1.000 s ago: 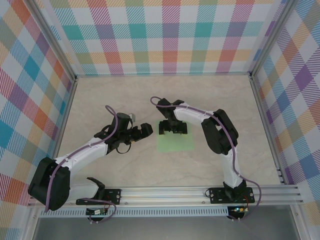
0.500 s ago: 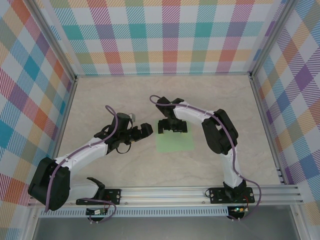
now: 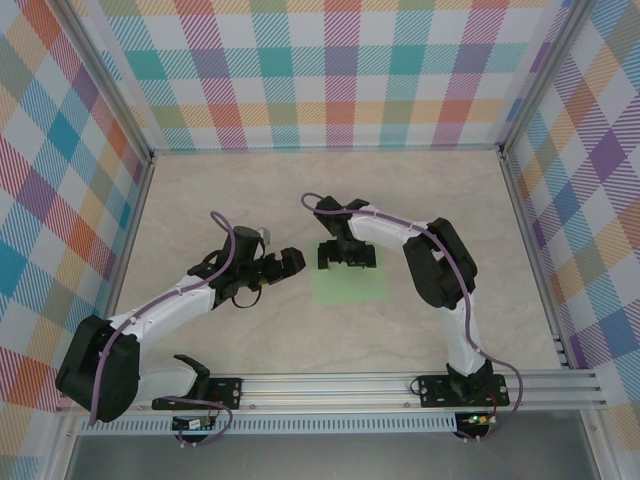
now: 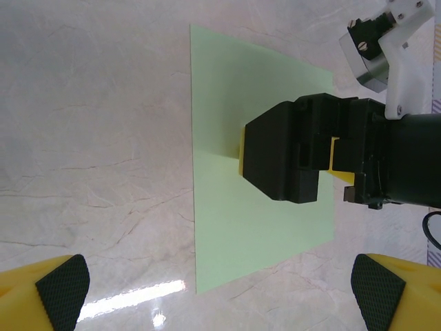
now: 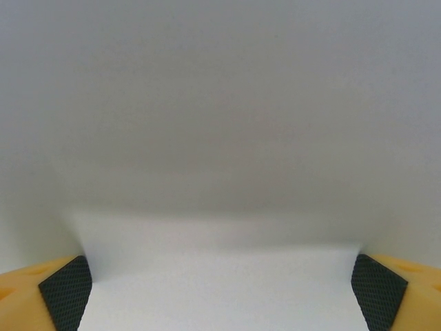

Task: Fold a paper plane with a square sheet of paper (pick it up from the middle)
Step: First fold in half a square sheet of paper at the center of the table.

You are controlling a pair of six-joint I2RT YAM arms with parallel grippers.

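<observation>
pale-green square sheet of paper [image 3: 350,285], flat, unfolded

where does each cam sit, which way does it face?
Top external: above and behind the bases, looking down on the table; both arms, right gripper over the paper.
Left wrist: looks across at paper and right gripper; own fingertips in bottom corners.
Right wrist: faces down, close on a pale blurred surface; own fingertips likewise.
Shared: top and left wrist both show paper and right gripper.
</observation>
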